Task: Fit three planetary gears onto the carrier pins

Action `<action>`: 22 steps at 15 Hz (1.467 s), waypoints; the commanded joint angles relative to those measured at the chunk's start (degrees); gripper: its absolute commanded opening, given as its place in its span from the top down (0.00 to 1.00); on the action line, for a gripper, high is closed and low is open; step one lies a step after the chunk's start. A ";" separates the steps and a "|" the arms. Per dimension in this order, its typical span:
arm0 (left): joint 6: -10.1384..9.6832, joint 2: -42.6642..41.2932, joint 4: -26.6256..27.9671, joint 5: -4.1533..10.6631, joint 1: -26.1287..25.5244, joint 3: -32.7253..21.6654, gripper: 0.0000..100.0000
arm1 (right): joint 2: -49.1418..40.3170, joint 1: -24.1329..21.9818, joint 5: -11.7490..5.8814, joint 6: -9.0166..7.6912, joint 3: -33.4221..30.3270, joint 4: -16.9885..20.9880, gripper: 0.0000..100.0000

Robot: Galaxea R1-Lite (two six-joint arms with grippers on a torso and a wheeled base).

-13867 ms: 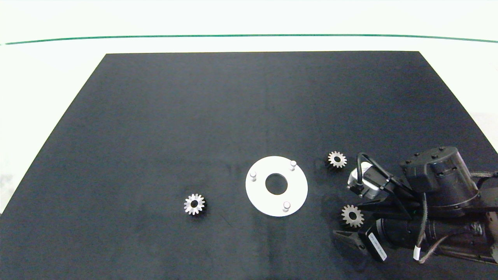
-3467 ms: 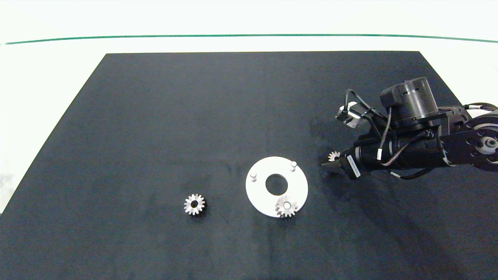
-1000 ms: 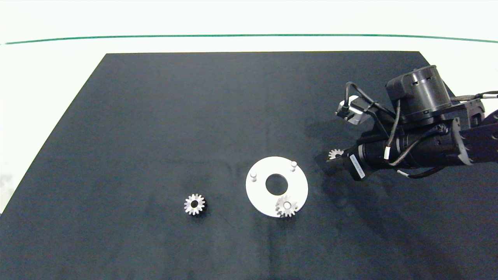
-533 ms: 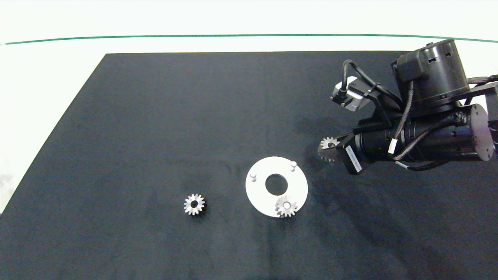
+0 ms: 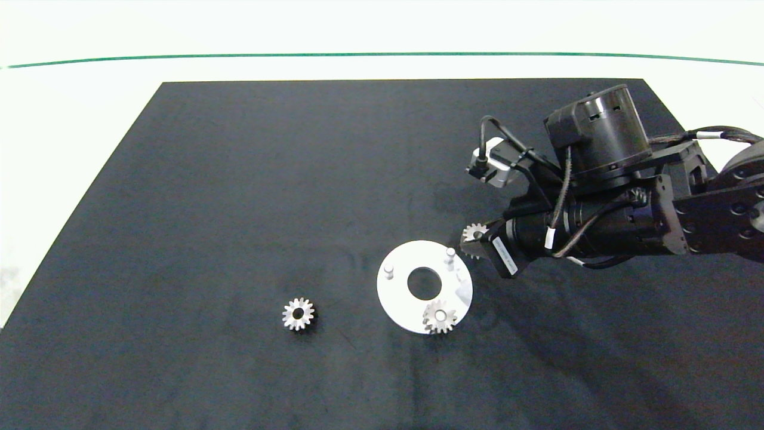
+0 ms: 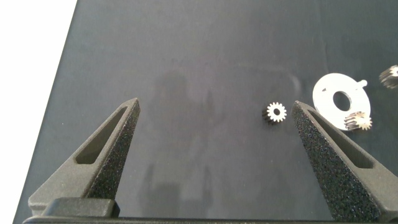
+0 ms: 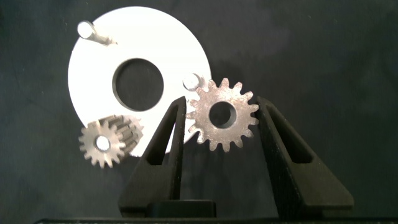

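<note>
Right gripper (image 7: 222, 118): my two dark, wedge-shaped fingers clamp a silver toothed gear (image 7: 222, 116) flat, just beside the white disc's (image 5: 399, 295) far-right pin (image 5: 450, 255).
Seated gear (image 5: 440, 316): rests on the near pin, teeth pointed, metal dull.
Loose gear (image 5: 298, 313): lies on the black mat (image 5: 239, 197), left of the disc.
Left gripper (image 6: 214, 137): my textured fingers gape wide, empty, above the mat's left side.
</note>
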 commanded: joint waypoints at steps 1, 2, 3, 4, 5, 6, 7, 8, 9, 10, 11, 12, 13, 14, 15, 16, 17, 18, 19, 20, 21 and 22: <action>-0.15 -0.05 0.16 0.03 0.03 -0.01 0.00 | 2.13 0.35 -0.03 -0.13 -0.43 -0.76 0.87; -0.06 -0.05 0.16 0.03 0.03 -0.01 0.00 | 2.39 0.70 -0.03 -0.04 -0.52 -0.84 0.87; -0.06 -0.05 0.16 0.03 -0.06 -0.01 0.00 | 2.66 1.32 -0.03 -0.13 -0.70 -1.20 0.87; -0.15 -0.05 0.16 0.03 -0.06 -0.01 0.00 | 3.01 1.40 -0.03 -0.13 -1.14 -1.20 0.87; -0.15 -0.05 0.16 0.03 -0.06 -0.10 0.00 | 3.27 1.67 -0.03 -0.04 -1.49 -1.20 0.87; -0.24 -0.05 0.16 0.03 -0.06 -0.10 0.00 | 3.54 2.11 -0.03 -0.04 -1.84 -1.20 0.87; -0.24 -0.05 0.16 0.03 -0.06 -0.10 0.00 | 3.62 2.20 -0.03 -0.04 -1.84 -1.20 0.87; -0.24 -0.05 0.16 0.03 -0.06 -0.19 0.00 | 3.62 2.20 -0.03 0.04 -1.84 -1.20 0.87; -0.24 -0.14 0.16 0.03 0.03 -0.19 0.00 | 3.62 2.20 -0.03 0.04 -1.84 -1.20 0.87; -0.24 -0.23 0.16 0.03 -0.06 -0.19 0.00 | 3.62 2.20 -0.03 0.13 -1.75 -1.20 0.87; -0.32 -0.32 0.16 0.03 -0.24 -0.19 0.00 | 3.54 2.20 -0.03 0.13 -1.49 -1.20 0.87; -0.41 -0.23 0.16 0.03 -0.32 -0.19 0.00 | 3.62 2.20 0.06 0.22 -1.49 -1.20 0.87; -0.41 -0.23 0.16 0.03 -0.41 -0.19 0.00 | 3.62 2.20 0.06 0.22 -1.49 -1.20 0.87; -0.41 -0.32 0.16 0.03 -0.59 -0.19 0.00 | 3.62 2.20 0.06 0.22 -1.49 -1.20 0.87; -0.41 -0.32 0.16 0.03 -0.76 -0.19 0.00 | 3.62 2.20 0.15 0.22 -1.49 -1.20 0.87; -0.41 -0.32 0.16 0.03 -0.85 -0.19 0.00 | 3.62 2.11 0.32 0.31 -1.40 -1.20 0.87; -0.41 -0.32 0.16 0.03 -0.85 -0.19 0.00 | 3.62 2.11 0.32 0.31 -1.40 -1.20 0.87; -0.41 -0.32 0.16 0.03 -0.85 -0.19 0.00 | 3.62 2.02 0.32 0.31 -1.49 -1.20 0.87; -0.41 -0.32 0.16 0.03 -0.85 -0.19 0.00 | 3.62 2.02 0.32 0.31 -1.49 -1.20 0.87; -0.41 -0.32 0.16 0.03 -0.85 -0.19 0.00 | 3.62 1.93 0.32 0.22 -1.66 -1.20 0.87; -0.41 -0.32 0.16 0.03 -0.85 -0.19 0.00 | 3.62 1.93 0.32 0.22 -1.75 -1.20 0.87; -0.41 -0.32 0.16 0.03 -0.85 -0.19 0.00 | 3.71 1.76 0.32 0.22 -1.84 -1.28 0.87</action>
